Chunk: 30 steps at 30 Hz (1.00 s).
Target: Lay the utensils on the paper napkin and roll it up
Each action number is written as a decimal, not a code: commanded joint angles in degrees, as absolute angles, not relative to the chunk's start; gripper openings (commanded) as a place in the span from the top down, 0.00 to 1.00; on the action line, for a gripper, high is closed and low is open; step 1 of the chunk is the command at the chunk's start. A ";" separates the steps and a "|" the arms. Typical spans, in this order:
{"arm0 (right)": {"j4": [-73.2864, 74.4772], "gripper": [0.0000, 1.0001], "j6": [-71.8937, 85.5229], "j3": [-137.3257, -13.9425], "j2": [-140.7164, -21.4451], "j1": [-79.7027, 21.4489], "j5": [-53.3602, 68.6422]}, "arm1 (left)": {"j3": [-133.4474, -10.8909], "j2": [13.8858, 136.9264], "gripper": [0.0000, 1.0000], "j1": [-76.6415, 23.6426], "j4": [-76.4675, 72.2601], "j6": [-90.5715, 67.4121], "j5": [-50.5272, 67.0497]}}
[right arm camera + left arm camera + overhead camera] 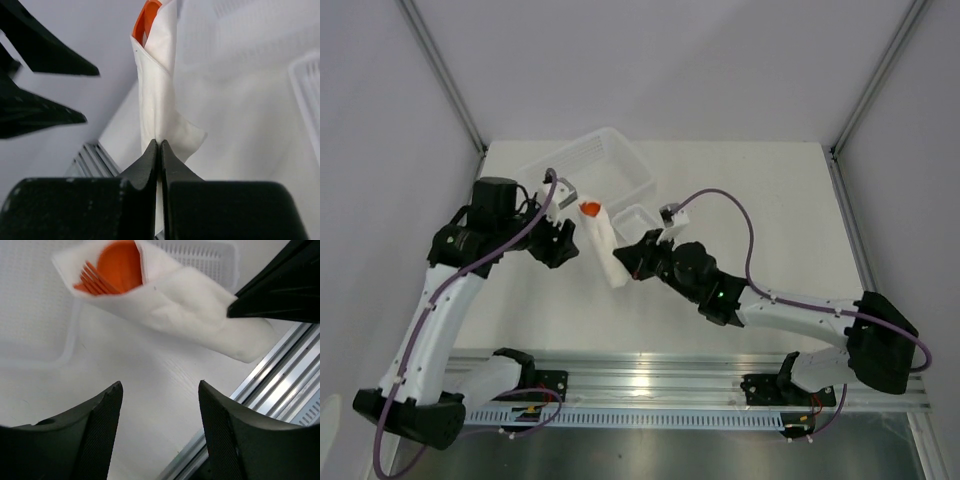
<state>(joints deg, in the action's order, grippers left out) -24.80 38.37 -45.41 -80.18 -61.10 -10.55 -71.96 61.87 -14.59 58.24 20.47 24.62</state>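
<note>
The paper napkin [604,245] is rolled into a white bundle held up above the table, with the orange utensils [589,208] poking out of its far end. In the left wrist view the napkin [190,310] wraps an orange spoon bowl and fork tines [112,270]. My right gripper [628,262] is shut on the near end of the napkin [157,95], pinching the paper between its fingertips [160,146]. My left gripper [563,243] is open and empty just left of the roll, its fingers [107,410] over bare table.
A large translucent basket [592,165] stands behind the roll. A small ribbed white tray [636,221] sits right of the roll, by my right gripper. The aluminium rail [700,375] runs along the near edge.
</note>
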 commanded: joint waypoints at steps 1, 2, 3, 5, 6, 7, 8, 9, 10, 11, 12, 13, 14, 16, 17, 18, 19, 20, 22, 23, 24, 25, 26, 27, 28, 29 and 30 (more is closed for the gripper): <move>-27.68 1.00 28.58 -51.58 -74.28 -62.14 -18.27 | -76.72 55.66 0.34 -14.24 57.05 18.90 29.61; -28.12 1.00 27.09 -52.46 -72.96 -62.66 -19.06 | -77.08 54.68 0.30 -14.15 56.26 17.33 31.01; -28.73 1.00 24.03 -53.17 -72.25 -63.54 -19.94 | -77.43 53.88 0.29 -14.15 54.68 16.71 31.98; -30.84 1.00 21.28 -55.36 -70.85 -64.51 -20.74 | -79.18 52.12 0.25 -14.15 53.53 14.17 34.26; -31.81 1.00 19.01 -56.07 -70.58 -65.29 -20.22 | -79.71 51.86 0.24 -14.15 52.31 13.37 37.32; -33.56 1.00 18.20 -56.68 -70.23 -65.65 -20.13 | -81.72 51.68 0.23 -14.15 51.77 12.23 38.83; -34.71 1.00 17.50 -57.82 -69.96 -65.92 -19.17 | -82.52 51.77 0.22 -14.15 50.64 10.22 40.41; -35.76 1.00 16.97 -58.35 -69.87 -66.09 -18.29 | -84.01 51.85 0.21 -14.15 50.02 9.41 42.17; -38.12 1.00 15.74 -58.88 -69.87 -66.62 -17.85 | -84.89 52.03 0.20 -14.24 49.40 8.45 44.97; -39.19 1.00 15.21 -59.41 -70.05 -66.97 -16.62 | -86.29 52.64 0.19 -14.33 48.96 7.05 46.04; -39.98 1.00 14.51 -60.63 -70.14 -67.23 -16.00 | -87.35 52.91 0.18 -14.33 47.82 6.51 46.75; -41.12 1.00 13.28 -61.34 -70.22 -67.85 -15.74 | -87.71 53.08 0.18 -14.33 47.29 5.89 46.93; -41.83 1.00 12.66 -61.96 -70.31 -68.03 -14.43 | -88.85 53.35 0.17 -14.33 46.85 5.19 47.02; -43.58 1.00 11.61 -63.63 -70.66 -68.47 -13.36 | -89.12 53.35 0.16 -14.33 45.36 4.23 47.72; -44.20 1.00 11.43 -64.07 -70.84 -68.81 -12.32 | -89.47 53.35 0.15 -14.41 43.96 3.78 47.90; -44.56 1.00 11.16 -64.51 -71.01 -68.82 -11.78 | -89.73 53.26 0.15 -14.33 43.51 3.69 48.51; -45.26 1.00 11.08 -65.64 -71.45 -68.82 -11.34 | -89.91 53.26 0.15 -14.41 42.98 3.43 49.21; -45.79 1.00 10.64 -66.09 -71.80 -68.91 -9.77 | -90.26 53.35 0.15 -14.41 42.37 2.38 49.91; -47.10 1.00 10.55 -67.58 -73.12 -68.91 -8.88 | -90.70 53.70 0.14 -14.41 40.52 1.06 50.27; -47.81 1.00 10.55 -67.94 -73.56 -68.99 -7.57 | -90.62 53.79 0.14 -14.41 39.21 0.53 50.71; -48.86 1.00 10.55 -68.46 -74.00 -68.99 -6.95 | -91.31 54.22 0.14 -14.41 38.42 0.44 51.41; -49.22 1.00 10.72 -69.34 -75.14 -69.08 -6.51 | -91.41 54.40 0.14 -14.41 37.63 -2.26 52.46; -49.57 1.00 10.72 -69.87 -75.76 -69.08 -5.81 | -91.84 54.67 0.14 -14.41 36.14 -3.07 54.91; -50.01 1.00 10.72 -70.31 -76.20 -69.17 -5.45 | -92.02 55.02 0.14 -14.41 35.60 -3.77 56.15; -51.05 1.00 10.72 -70.75 -76.81 -69.17 -5.10 | -93.33 55.63 0.14 -14.68 35.16 -4.30 57.03; -51.50 1.00 10.72 -71.71 -77.86 -69.17 -4.23 | -93.69 55.90 0.14 -14.94 35.16 -4.39 57.56; -51.59 1.00 10.90 -72.33 -78.39 -69.26 -3.78 | -94.30 56.16 0.13 -15.12 34.98 -4.39 57.83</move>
